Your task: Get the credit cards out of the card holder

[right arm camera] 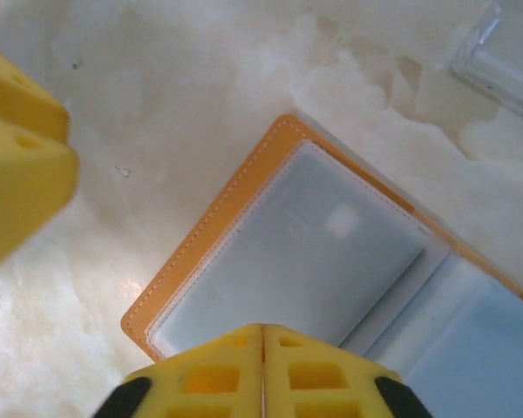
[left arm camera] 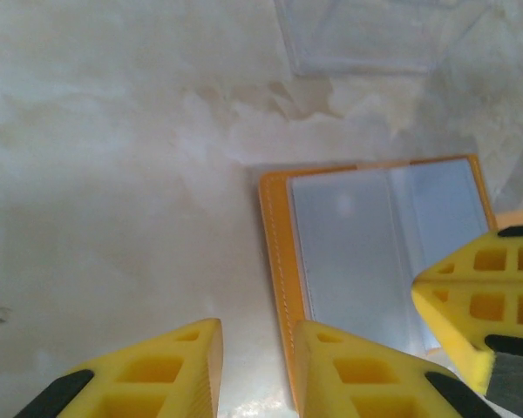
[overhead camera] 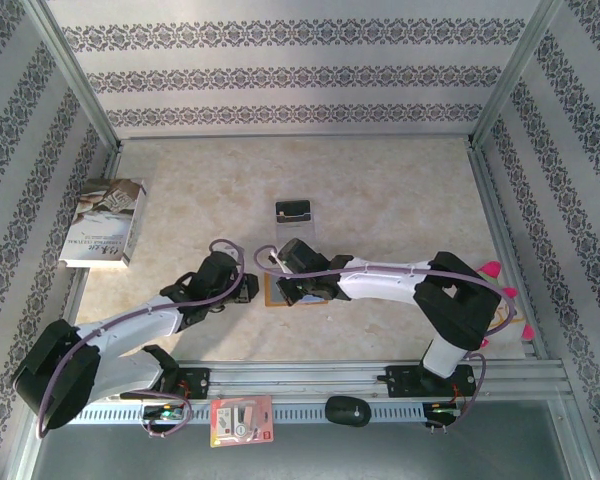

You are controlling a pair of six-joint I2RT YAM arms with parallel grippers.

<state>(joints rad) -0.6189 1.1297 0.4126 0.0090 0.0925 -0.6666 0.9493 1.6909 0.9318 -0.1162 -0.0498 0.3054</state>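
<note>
Near worktop's (overhead camera: 400, 200) front edge: open holder (right arm camera: 305, 261), thin, limp, best pinched at rim; left pincer (left arm camera: 254, 340) agape, right pincer (right arm camera: 262, 340) closed, both empty.

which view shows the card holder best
Left wrist: the card holder lies open with both grey-blue pockets in frame. Right wrist shows one pocket close up, the other cut off. In top external an orange edge peeks out from under the right arm.
</note>
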